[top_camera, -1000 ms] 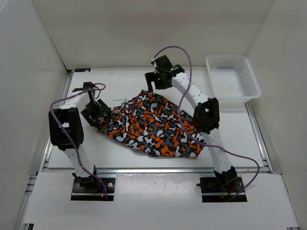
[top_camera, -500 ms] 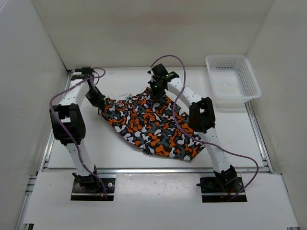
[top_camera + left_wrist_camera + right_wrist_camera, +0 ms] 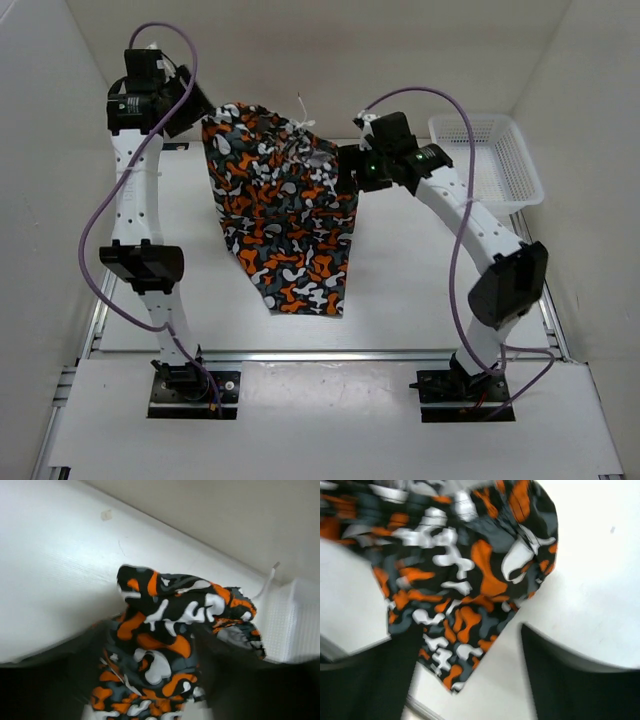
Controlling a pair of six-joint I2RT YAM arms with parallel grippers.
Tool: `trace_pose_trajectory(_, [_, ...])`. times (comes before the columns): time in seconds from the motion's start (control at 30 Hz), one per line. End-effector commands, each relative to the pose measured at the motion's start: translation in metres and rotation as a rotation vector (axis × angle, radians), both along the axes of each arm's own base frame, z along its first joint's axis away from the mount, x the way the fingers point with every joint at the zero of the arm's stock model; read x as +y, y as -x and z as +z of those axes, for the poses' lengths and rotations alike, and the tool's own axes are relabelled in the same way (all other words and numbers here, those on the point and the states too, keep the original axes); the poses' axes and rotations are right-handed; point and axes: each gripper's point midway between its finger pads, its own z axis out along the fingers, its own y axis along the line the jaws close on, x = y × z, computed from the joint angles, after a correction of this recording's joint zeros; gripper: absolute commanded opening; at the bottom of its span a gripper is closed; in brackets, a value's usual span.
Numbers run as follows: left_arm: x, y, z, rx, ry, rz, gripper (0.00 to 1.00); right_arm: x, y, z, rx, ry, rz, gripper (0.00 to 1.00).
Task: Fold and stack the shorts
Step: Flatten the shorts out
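The left tool [image 3: 197,112] is open at one top corner of the shorts [image 3: 285,210], and the right tool [image 3: 347,170] is open near the other. A second ago both tools sat low and the shorts lay spread on the desk [image 3: 420,290]. Now we see both raised, with the fabric hanging between them over the far left half of the desk. We cannot tell whether the lower hem touches the desk. The top and left wrist views show the basket [image 3: 485,165] at the far right corner and the drawstring [image 3: 301,112] poking up. The blurred wrist views show us bunched fabric close against each tool.
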Motion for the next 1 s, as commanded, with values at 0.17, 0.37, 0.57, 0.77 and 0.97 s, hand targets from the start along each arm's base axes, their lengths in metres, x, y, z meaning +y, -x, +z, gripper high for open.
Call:
trace_pose_trajectory(0.17, [-0.02, 0.005, -0.026, 0.091, -0.001, -0.054, 1.0, -0.04, 0.034, -0.066, 0.182, 0.082, -0.122, 0.97])
trace_pose_trajectory(0.37, [-0.029, 0.072, -0.042, 0.174, -0.064, -0.073, 0.87, -0.058, -0.017, -0.09, 0.206, 0.097, -0.185, 0.83])
trace_pose_trajectory(0.57, [-0.109, 0.177, -0.117, 0.354, 0.041, -0.266, 0.61, -0.047, -0.057, -0.106, 0.282, 0.057, -0.142, 0.89])
trace_pose_trajectory(0.77, [-0.206, 0.284, -0.177, 0.528, 0.119, -0.487, 0.63, -0.002, -0.066, -0.121, 0.314, -0.015, -0.01, 0.86])
trace_pose_trajectory(0.97, [-0.236, 0.316, -0.194, 0.583, 0.057, -0.565, 0.64, 0.022, -0.067, -0.133, 0.347, -0.064, 0.058, 0.59])
